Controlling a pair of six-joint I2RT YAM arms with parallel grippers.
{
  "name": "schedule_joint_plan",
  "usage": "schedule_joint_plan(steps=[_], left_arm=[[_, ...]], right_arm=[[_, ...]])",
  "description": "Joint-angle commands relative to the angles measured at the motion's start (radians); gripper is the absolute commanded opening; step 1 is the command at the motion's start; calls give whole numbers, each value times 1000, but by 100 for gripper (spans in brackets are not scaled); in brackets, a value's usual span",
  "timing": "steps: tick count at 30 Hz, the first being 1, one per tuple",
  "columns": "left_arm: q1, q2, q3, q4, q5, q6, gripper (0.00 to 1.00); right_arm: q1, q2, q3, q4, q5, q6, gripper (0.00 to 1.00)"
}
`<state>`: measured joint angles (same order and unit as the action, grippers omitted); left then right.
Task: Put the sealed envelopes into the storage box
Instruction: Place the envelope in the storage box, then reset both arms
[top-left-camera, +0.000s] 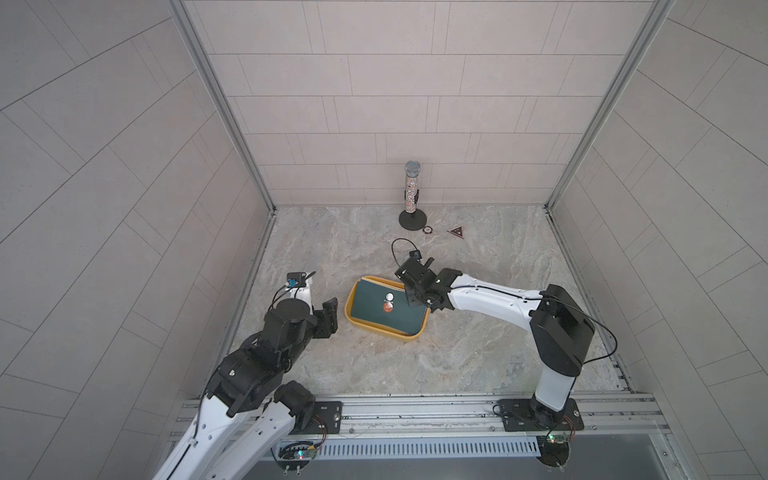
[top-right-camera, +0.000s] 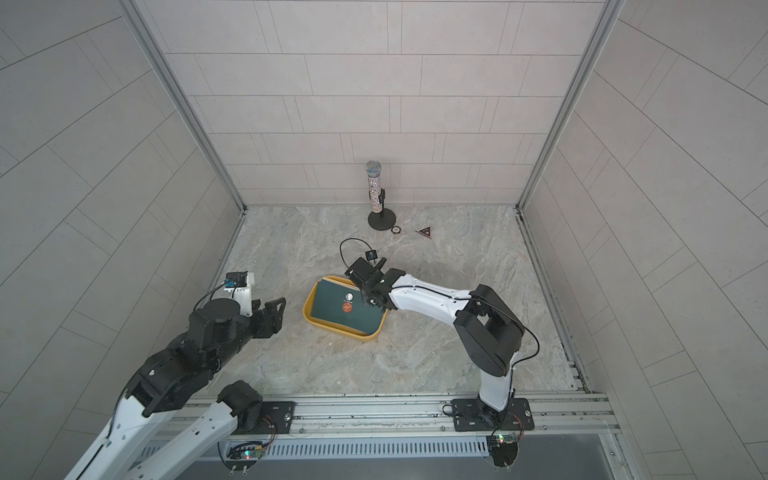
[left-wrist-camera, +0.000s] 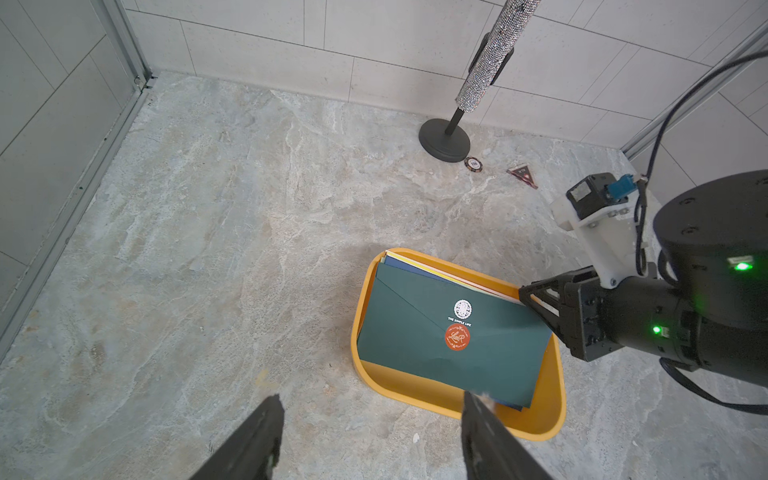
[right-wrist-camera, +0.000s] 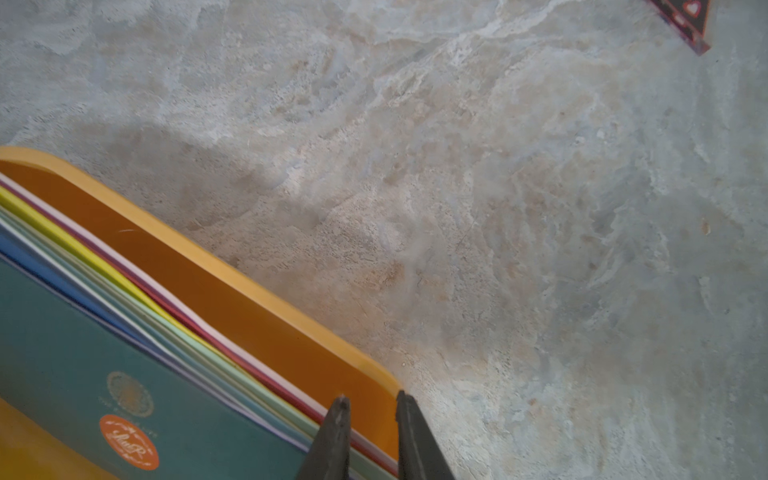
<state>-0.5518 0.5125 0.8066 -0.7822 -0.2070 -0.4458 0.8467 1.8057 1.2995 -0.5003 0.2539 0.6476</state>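
**Layout.** The marbled surface carried the storage box near its centre, between the two arms. No envelope was visible on the surface outside the box.

**Right arm.** The right pincer reached in from the right and sat over the far right corner of the box. Its jaws stood only narrowly apart. The box wall and the red and pink envelope edges showed in the gap. Whether the jaws pinched anything could not be told.

**Left arm.** The left pincer hung just left of the box, jaws wide apart and empty.

**Contents.** The sealed envelopes lay stacked in the box, fanned slightly toward the far side. A dark green envelope lay on top, with a white seal and an orange seal. The near right corner of the stack lay inside the rim.

**Other items.** A microphone stand, a round chip and a dark triangular piece stood at the far edge, well apart from the box.

**Step in hand.** Judged from this layout, loading was complete or nearly so, and the right pincer was settling the stack. The next move calls for clearing that pincer upward without dragging paper.
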Motion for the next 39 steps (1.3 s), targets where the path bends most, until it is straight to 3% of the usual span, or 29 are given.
schedule_joint_plan(steps=[1, 7, 12, 16, 19, 21, 26, 28, 30, 33, 35, 38, 39], left_arm=[[2, 2, -9, 10, -2, 14, 72], [3, 0, -10, 10, -3, 13, 72], [2, 15, -19, 17, -32, 7, 72], [3, 70, -21, 6, -215, -29, 78], [4, 122, -35, 60, -413, -81, 96], [4, 148, -101, 204, -523, -92, 100], [3, 291, -308, 710, -706, 232, 100], [5, 361, -366, 870, -795, 288, 100], [14, 433, -452, 1104, -773, 430, 100], [62, 541, -507, 1284, -688, 498, 100], [134, 630, -540, 1391, -607, 495, 100], [207, 741, -569, 1614, -483, 582, 100], [238, 769, -555, 1627, -422, 588, 100]], right_arm=[[8, -42, -19, -11, 10, 26, 24], [7, -80, -1, -9, 23, 15, 25], [-10, -179, -16, 12, 37, -35, 34], [-22, -326, -114, 92, 103, -133, 49], [-61, -451, -233, 160, 183, -200, 67], [-128, -537, -338, 218, 191, -243, 80], [-325, -758, -638, 460, 249, -413, 91], [-407, -833, -792, 610, 260, -463, 96], [-493, -891, -930, 772, 231, -515, 95], [-603, -895, -969, 832, 140, -524, 95], [-661, -788, -996, 968, 107, -542, 94], [-722, -567, -975, 1093, 121, -509, 93], [-724, -536, -912, 1010, 141, -507, 93]])
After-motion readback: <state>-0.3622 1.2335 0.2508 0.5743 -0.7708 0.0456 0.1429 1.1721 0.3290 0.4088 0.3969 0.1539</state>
